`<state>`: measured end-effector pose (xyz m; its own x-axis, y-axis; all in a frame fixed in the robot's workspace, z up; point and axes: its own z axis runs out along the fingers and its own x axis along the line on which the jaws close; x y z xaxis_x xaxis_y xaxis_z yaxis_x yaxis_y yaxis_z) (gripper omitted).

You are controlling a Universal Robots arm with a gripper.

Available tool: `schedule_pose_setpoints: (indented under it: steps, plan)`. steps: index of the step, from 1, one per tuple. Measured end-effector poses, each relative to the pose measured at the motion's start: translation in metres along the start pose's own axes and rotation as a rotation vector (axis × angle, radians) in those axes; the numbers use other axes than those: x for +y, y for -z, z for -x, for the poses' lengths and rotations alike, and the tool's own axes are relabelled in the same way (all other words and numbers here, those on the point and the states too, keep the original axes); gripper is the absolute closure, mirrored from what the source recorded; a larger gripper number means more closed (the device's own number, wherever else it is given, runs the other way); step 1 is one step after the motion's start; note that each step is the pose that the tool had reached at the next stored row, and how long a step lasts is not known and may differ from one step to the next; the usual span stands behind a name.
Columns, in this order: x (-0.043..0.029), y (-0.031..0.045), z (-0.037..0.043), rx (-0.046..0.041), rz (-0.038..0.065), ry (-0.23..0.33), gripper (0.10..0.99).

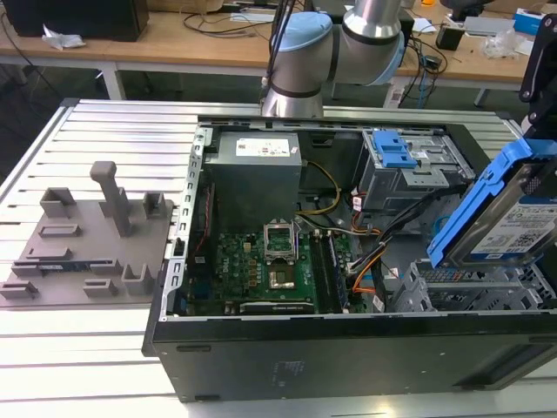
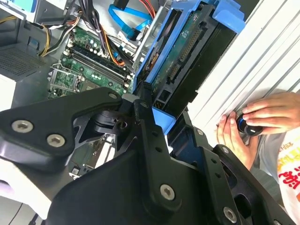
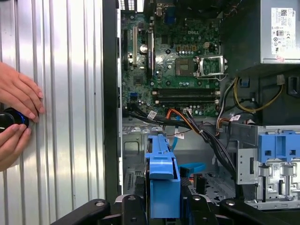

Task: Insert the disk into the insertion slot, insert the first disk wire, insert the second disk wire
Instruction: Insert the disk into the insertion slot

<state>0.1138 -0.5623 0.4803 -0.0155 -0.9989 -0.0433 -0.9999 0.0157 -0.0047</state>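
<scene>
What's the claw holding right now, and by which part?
The claw is shut on the disk, gripping one end of its blue carrier, over the open case.

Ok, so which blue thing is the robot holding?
The disk in its blue frame, tilted above the case, clamped in the pincer. The blue latch on the grey cage sits untouched.

Glossy blue plastic frames the disk (image 1: pixel 520 222); the insertion slot (image 1: pixel 461 292) is perforated grey metal; the table (image 1: pixel 78 348) ribbed metal.
</scene>
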Motion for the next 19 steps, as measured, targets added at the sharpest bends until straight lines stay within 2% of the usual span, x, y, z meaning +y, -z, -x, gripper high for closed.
schedule_pose_setpoints:
  steps: [3,19]
  plan:
    - [0.0000,-0.0012,0.0044,0.0012,0.000,0.000,0.722]
    - [0.0001,-0.0144,0.0043,0.0017,0.000,0.000,0.722]
